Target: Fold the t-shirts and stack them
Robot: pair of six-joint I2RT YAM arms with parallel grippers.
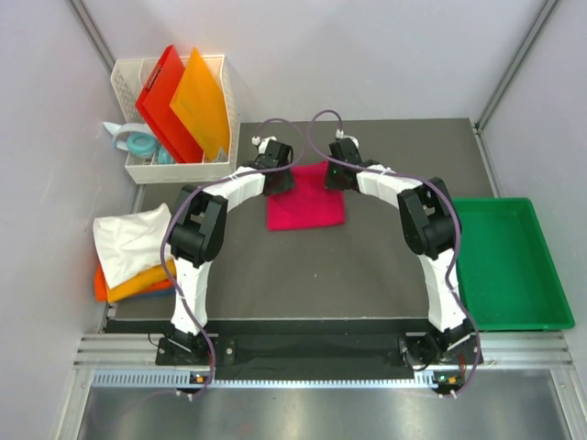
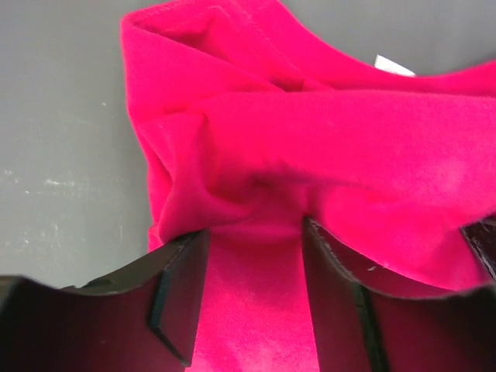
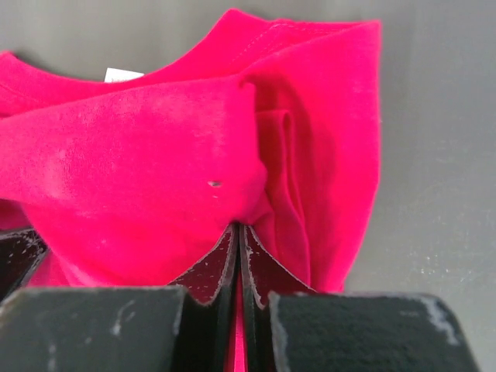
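The crimson-pink t-shirt (image 1: 305,209) lies partly folded on the dark table, towards the back and in the middle. Both grippers are at its far edge. My left gripper (image 1: 280,176) is at the far-left corner, its fingers (image 2: 182,271) opening around a thick puckered fold of the pink cloth (image 2: 310,147). My right gripper (image 1: 337,174) is at the far-right corner, its jaws pressed together on a thin pinch of the cloth (image 3: 155,170), and a white label (image 3: 122,74) shows at the collar. A white t-shirt (image 1: 131,240) lies crumpled on a folded orange one (image 1: 138,284) at the table's left edge.
A white basket (image 1: 220,110) at the back left holds rigid red (image 1: 163,96) and orange (image 1: 202,101) boards. Tape rolls (image 1: 139,143) sit beside them. A green tray (image 1: 509,266) stands off the table's right edge. Grey walls enclose the table.
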